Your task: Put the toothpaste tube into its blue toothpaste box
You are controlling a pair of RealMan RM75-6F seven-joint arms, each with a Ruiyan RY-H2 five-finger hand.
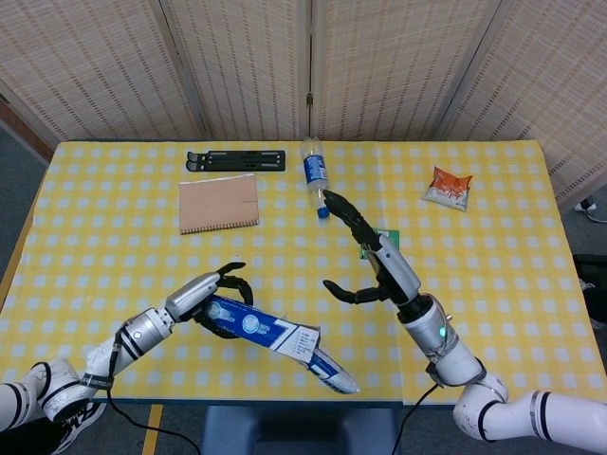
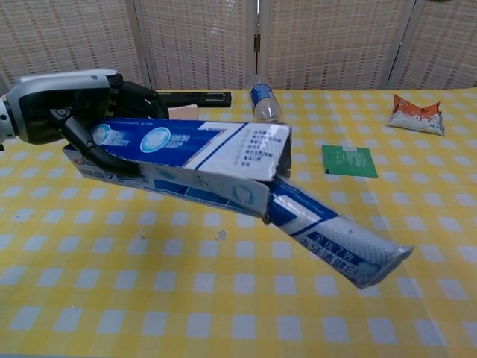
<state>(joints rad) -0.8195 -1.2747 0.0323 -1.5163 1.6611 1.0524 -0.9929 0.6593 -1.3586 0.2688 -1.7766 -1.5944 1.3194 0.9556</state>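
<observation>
Toothpaste tube point(image 2: 339, 242) only partly in its blue toothpaste box point(image 2: 179, 160), much of it jutting from the open end.

Left hand point(image 1: 211, 296) has its fingers clamped round the box, held off the table point(image 1: 114, 227) and tilted mouth-down; right hand point(image 1: 375, 265) hangs apart, fingers spread, empty. Judging by this, the tube needs pushing fully in. Box print too small to read.

bare cloth point(image 1: 493, 284) right, bottle point(image 1: 316, 176) behind

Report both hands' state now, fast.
Left hand: holding the blue toothpaste box, toothpaste tube sticking out.
Right hand: open, holding nothing.
</observation>
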